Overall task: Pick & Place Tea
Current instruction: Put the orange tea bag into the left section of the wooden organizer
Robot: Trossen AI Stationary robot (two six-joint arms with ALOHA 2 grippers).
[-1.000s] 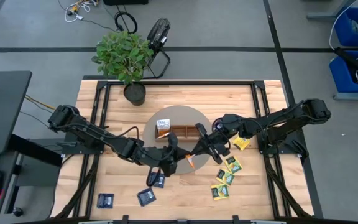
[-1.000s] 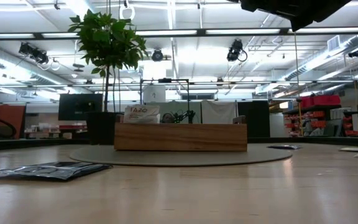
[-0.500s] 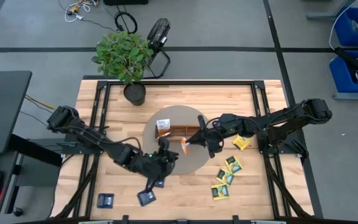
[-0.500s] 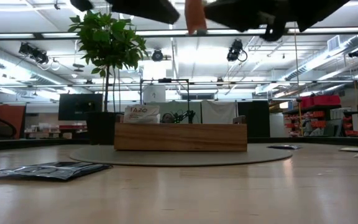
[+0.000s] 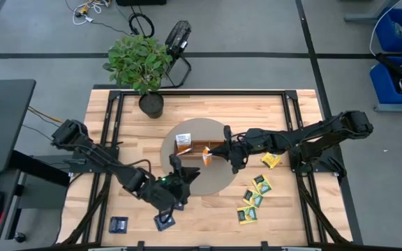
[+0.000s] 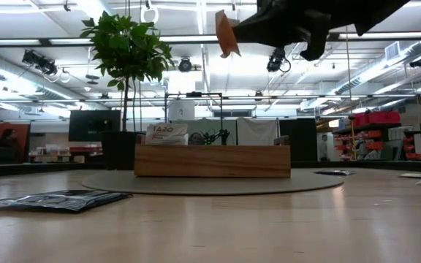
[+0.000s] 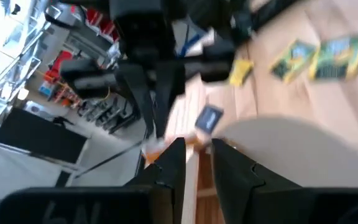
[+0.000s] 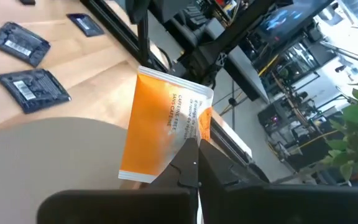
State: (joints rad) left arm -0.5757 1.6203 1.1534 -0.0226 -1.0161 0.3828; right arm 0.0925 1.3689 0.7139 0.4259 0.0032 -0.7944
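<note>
Pincer right [image 5: 215,154]: clenched on orange square tea packet [image 5: 206,159], held aloft | relation: long brown wooden three-compartment tray [image 5: 199,147] directly below, long axis left-right | left pincer [image 5: 175,187]: nearer bench front, jaws slightly parted, empty.

Two dark, jointed arms [image 5: 306,139]

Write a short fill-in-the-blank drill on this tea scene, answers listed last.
1. The right tool is shut on an ____ tea packet.
2. That packet hangs in the air over the wooden ____.
3. The tray stands on a round grey ____.
4. The dark blue packets lie on the table nearest the ____ arm.

Answers: orange; tray; mat; left
</note>
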